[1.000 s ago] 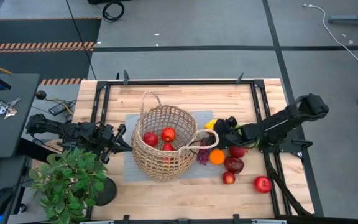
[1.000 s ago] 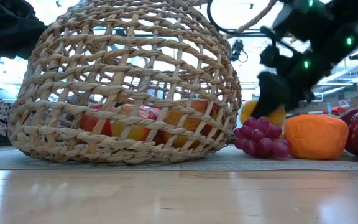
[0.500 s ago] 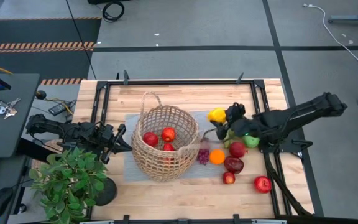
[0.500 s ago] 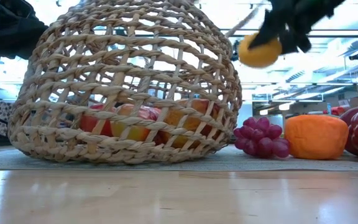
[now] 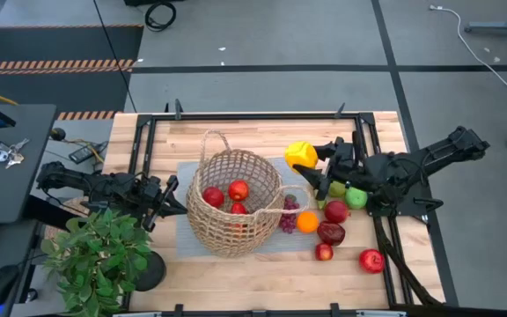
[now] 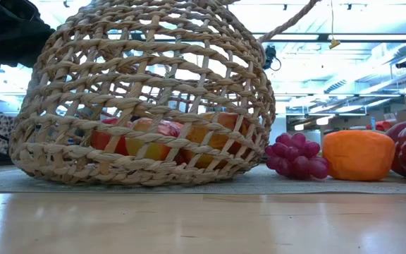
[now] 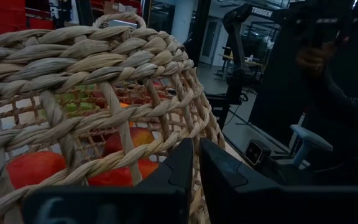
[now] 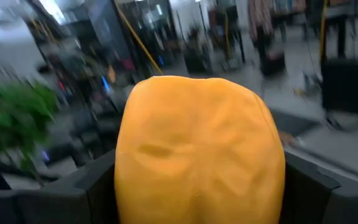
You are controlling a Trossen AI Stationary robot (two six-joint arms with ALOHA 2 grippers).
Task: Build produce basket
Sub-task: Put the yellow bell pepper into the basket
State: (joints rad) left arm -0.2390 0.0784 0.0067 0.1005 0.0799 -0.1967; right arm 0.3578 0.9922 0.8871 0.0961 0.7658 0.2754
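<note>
At the near edge of the table (image 5: 262,273), a leafy potted plant (image 5: 95,255) by the left corner. Just beyond it, the left hand (image 5: 172,199) against the left wall of the wicker basket (image 5: 232,204), fingers (image 7: 185,168) nearly together with only a thin gap, closed on nothing visible, tips beside the weave. Toward the right near corner, a red apple (image 5: 371,260) alone, with a smaller red apple (image 5: 324,252) closer to the middle. Mid-table, on a grey mat (image 5: 187,176), the basket upright, two loop handles, red apples (image 5: 238,189) inside, seen through the weave from the low camera. Just right of the basket, purple grapes (image 6: 296,156) touching its wall, then an orange (image 6: 358,154), then a dark red mango (image 5: 330,232), another red fruit (image 5: 336,211) and a green pear (image 5: 356,197). Farther back and raised above this cluster, the right hand (image 5: 317,158) clamped on a yellow bell pepper (image 5: 301,155), fingers (image 8: 98,180) pressed to both its sides, pepper clear of the table and to the right of the basket rim. Beyond the table, grey floor (image 5: 262,88) with striped tape.
</note>
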